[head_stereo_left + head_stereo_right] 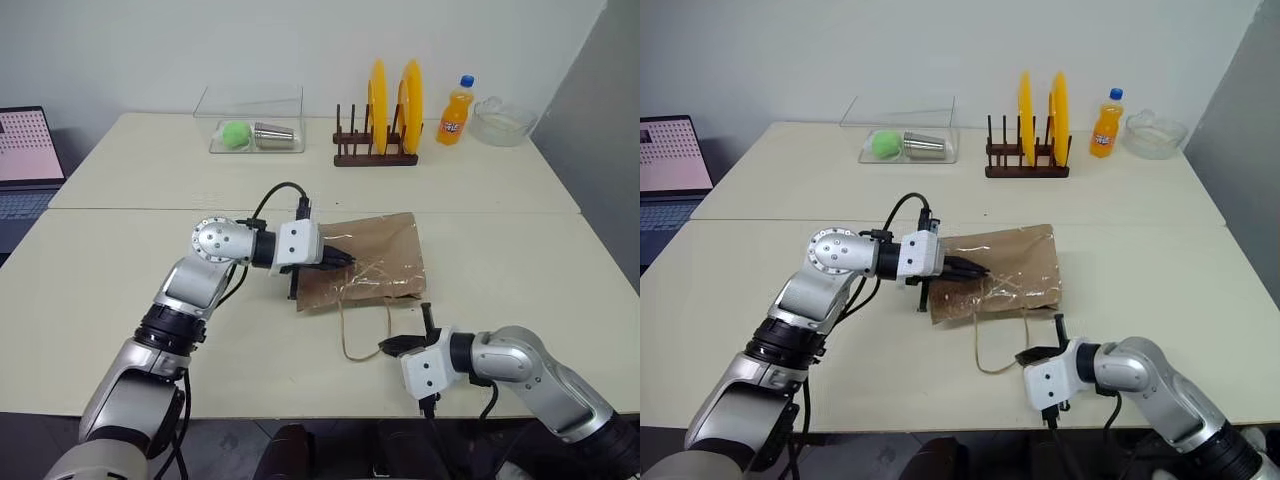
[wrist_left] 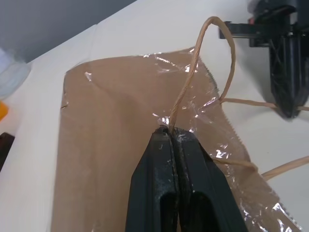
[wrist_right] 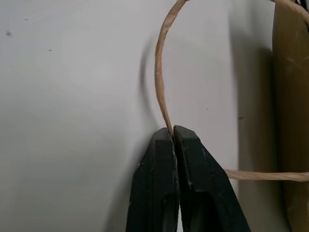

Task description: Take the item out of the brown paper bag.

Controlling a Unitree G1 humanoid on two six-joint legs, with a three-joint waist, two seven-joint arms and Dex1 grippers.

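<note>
A brown paper bag (image 1: pixel 365 262) lies flat on its side near the middle of a pale table (image 1: pixel 120 290), its mouth toward the robot and its creased kraft paper partly covered with shiny clear tape or film that catches the light. Thin twisted paper handles trail from the mouth end; one long loop (image 1: pixel 352 335) curls across the tabletop toward the front edge.

The left gripper (image 1: pixel 347 259) reaches in from the left and rests over the bag's mouth end, its two black fingers pressed together on a handle strand where it meets the taped paper, as the left wrist view shows (image 2: pixel 170 130). The right gripper (image 1: pixel 392 346) sits low near the front edge of the table, just in front of the bag, its fingers closed tight on the loose handle loop (image 3: pixel 161 77); the strand rises out from between the fingertips and arcs back to the bag.

The cola bottle cannot be seen; the bag looks fairly flat and whether it holds anything cannot be told.

At the far side of the table stand a clear plastic box (image 1: pixel 255 125) holding a green ball (image 1: pixel 236 133) and a metal cup (image 1: pixel 277 134), a wooden rack (image 1: pixel 375 150) with two yellow plates (image 1: pixel 378 105), an orange soda bottle (image 1: pixel 455 112) with a blue cap, and a glass bowl (image 1: pixel 503 122). A laptop (image 1: pixel 28 160) sits open at the far left.
</note>
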